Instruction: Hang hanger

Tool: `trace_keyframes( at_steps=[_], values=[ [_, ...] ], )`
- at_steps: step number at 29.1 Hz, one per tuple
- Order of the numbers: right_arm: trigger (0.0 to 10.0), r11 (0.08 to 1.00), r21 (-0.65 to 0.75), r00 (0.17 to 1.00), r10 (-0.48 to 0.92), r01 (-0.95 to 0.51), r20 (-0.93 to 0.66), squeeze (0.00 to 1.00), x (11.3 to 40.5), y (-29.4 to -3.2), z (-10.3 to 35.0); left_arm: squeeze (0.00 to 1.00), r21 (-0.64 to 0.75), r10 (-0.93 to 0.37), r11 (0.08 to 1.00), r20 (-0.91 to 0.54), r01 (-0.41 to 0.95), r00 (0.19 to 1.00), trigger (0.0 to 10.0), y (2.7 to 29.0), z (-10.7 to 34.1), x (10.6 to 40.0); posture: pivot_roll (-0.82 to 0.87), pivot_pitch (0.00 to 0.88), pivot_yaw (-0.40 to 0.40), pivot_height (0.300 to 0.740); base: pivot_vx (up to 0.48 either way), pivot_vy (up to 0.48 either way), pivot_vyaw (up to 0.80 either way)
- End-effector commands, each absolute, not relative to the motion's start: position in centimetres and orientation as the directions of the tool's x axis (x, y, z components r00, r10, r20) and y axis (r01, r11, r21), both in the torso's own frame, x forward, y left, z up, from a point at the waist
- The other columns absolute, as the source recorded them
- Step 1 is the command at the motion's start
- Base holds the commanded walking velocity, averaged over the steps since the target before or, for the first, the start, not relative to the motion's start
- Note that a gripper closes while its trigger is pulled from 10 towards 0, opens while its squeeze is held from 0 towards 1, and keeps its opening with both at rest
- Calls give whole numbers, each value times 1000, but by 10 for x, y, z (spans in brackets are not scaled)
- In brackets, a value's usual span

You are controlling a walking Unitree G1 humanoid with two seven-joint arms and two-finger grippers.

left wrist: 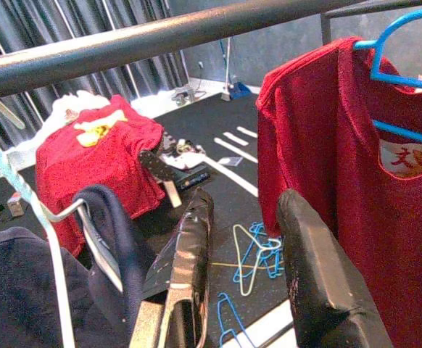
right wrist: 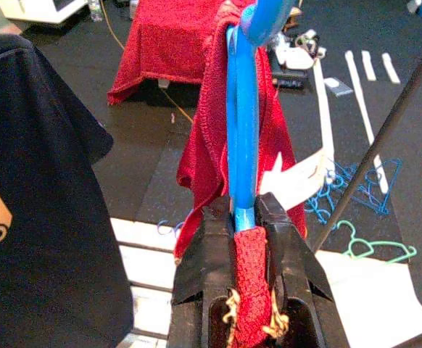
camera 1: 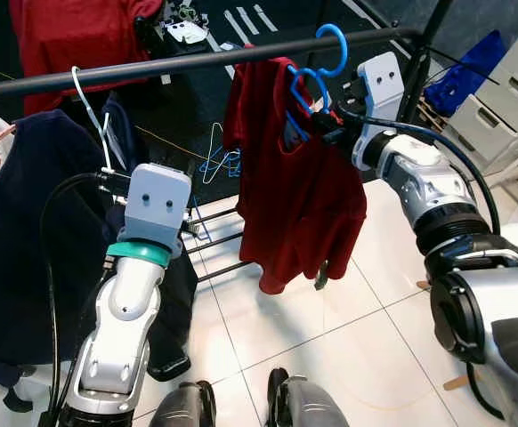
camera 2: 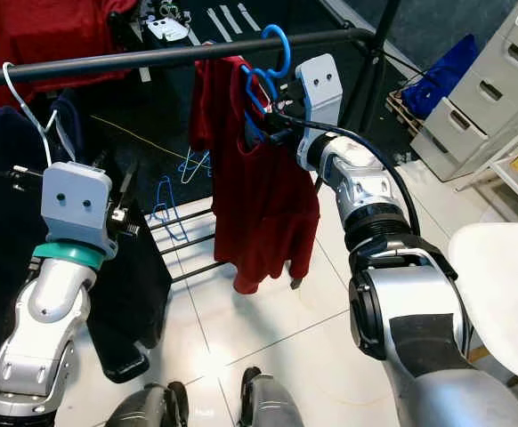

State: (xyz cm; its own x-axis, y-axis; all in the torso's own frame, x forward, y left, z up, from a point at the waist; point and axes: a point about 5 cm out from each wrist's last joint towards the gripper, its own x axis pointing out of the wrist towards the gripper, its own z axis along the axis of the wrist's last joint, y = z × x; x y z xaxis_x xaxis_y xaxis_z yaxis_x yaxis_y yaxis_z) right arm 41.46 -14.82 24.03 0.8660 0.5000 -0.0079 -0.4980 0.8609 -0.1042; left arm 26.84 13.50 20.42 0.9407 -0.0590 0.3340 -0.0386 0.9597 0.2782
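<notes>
My right gripper (camera 1: 324, 124) is shut on a blue hanger (camera 1: 305, 82) that carries a red shirt (camera 1: 299, 191). In the right wrist view the fingers (right wrist: 283, 239) pinch the hanger's blue bar (right wrist: 241, 130) and a fold of red cloth. The hook (camera 1: 335, 40) stands at the height of the black rail (camera 1: 152, 64) and crosses it; whether it rests on the rail I cannot tell. My left gripper (left wrist: 243, 246) is open and holds nothing, just right of a navy garment (camera 1: 28, 240) that hangs from the rail on a white hanger (camera 1: 90, 107).
Loose blue and white hangers (camera 1: 219, 162) lie on the dark floor behind the rack. Lower rack bars (camera 1: 223, 240) cross at knee height. A red-draped object (camera 1: 72, 36) stands at the back, white drawers (camera 1: 508, 89) and a blue bag (camera 1: 468, 67) at right.
</notes>
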Motion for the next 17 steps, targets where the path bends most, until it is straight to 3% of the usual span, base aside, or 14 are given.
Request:
trace_keyframes(
  at_steps=[1, 12, 17],
  values=[
    [0, 859, -122, 865, 502, -497, 4, 0, 417, -149, 250, 0, 289, -58, 956, 335, -44, 940, 10000, 135, 204, 265, 12, 94, -41, 740, 0, 0, 0],
    [0, 863, -138, 871, 491, -486, 3, 0, 418, -151, 251, 0, 316, -12, 943, 339, -102, 941, 10000, 150, 205, 253, 89, 114, -74, 740, 0, 0, 0],
    [0, 897, -129, 902, 431, -423, 39, 0, 420, -163, 262, 0, 407, -22, 905, 346, -128, 938, 10000, 175, 214, 229, 222, 120, -72, 740, 0, 0, 0]
  ],
)
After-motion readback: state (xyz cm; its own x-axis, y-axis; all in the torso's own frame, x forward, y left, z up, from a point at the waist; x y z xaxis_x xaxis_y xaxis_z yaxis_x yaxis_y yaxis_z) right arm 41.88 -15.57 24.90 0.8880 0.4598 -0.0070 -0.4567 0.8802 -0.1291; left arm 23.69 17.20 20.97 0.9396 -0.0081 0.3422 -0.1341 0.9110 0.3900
